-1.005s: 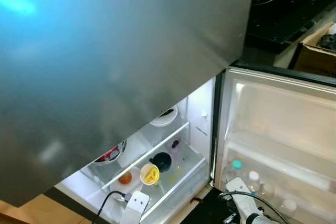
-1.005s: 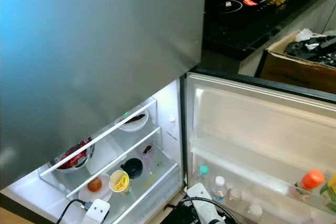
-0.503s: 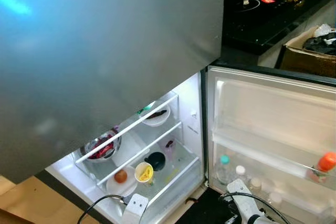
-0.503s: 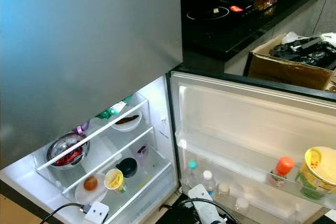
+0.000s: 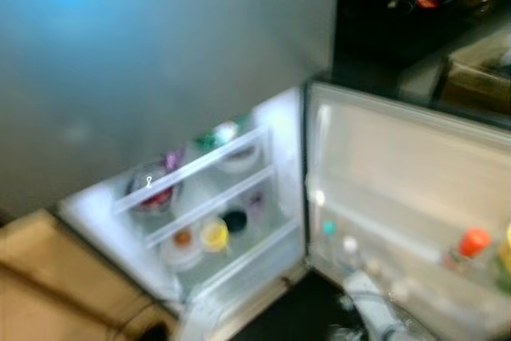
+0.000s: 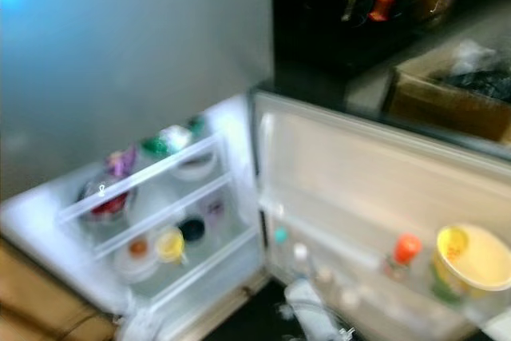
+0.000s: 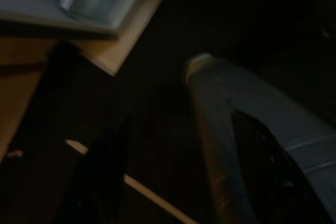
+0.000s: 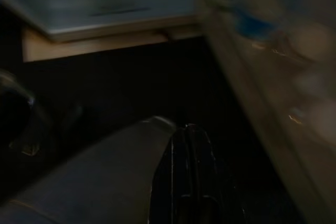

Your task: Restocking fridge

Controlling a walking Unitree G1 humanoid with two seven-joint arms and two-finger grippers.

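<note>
The fridge [image 6: 200, 197] stands open ahead, its lit shelves [image 5: 192, 167] holding a bowl [image 5: 152, 196], a yellow cup [image 5: 214, 234] and an apple [image 5: 183, 237]. Its door [image 6: 383, 197], swung right, carries an orange-capped bottle [image 6: 403, 250] and a noodle cup [image 6: 469, 259] along its rack. Both arms hang low beneath, so everything lies up and forward of them. The right jaws [image 8: 191, 182] look closed together and empty, nearer the door; I cannot tell the left ones' state. A wooden surface [image 5: 48, 277] runs left. The picture is blurred.
</note>
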